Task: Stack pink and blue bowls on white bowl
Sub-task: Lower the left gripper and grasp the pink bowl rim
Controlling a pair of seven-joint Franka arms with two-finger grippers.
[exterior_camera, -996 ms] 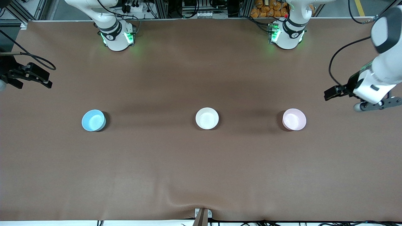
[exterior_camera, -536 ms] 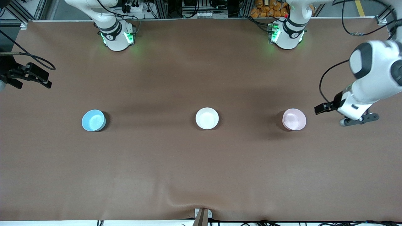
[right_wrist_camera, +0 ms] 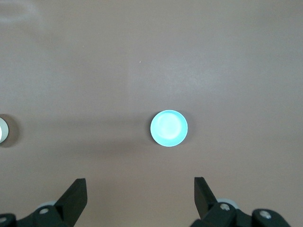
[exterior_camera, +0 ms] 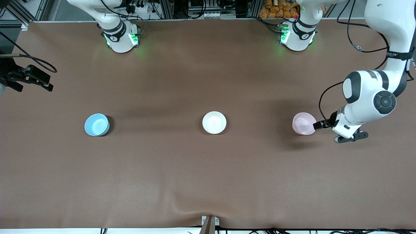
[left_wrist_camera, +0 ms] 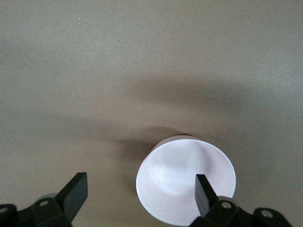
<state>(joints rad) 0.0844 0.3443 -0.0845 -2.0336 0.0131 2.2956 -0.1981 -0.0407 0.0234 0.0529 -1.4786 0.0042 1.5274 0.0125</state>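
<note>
Three bowls stand in a row on the brown table. The light blue bowl (exterior_camera: 97, 124) is toward the right arm's end, the white bowl (exterior_camera: 214, 122) in the middle, the pale pink bowl (exterior_camera: 304, 123) toward the left arm's end. My left gripper (exterior_camera: 351, 136) is open and empty, low beside the pink bowl. In the left wrist view (left_wrist_camera: 139, 189) one finger (left_wrist_camera: 204, 191) lies over the pink bowl's (left_wrist_camera: 184, 182) rim. My right gripper (right_wrist_camera: 139, 194) is open and empty, high up and waiting, with the blue bowl (right_wrist_camera: 169, 128) far below it.
The brown table cover (exterior_camera: 208, 169) has a small wrinkle at its edge nearest the front camera. The arms' bases (exterior_camera: 122, 39) stand at the table's back edge. The white bowl's edge (right_wrist_camera: 2, 131) shows in the right wrist view.
My left arm has swung down and in toward the pink bowl, its gripper now close beside it. The right arm and all three bowls have not moved.
</note>
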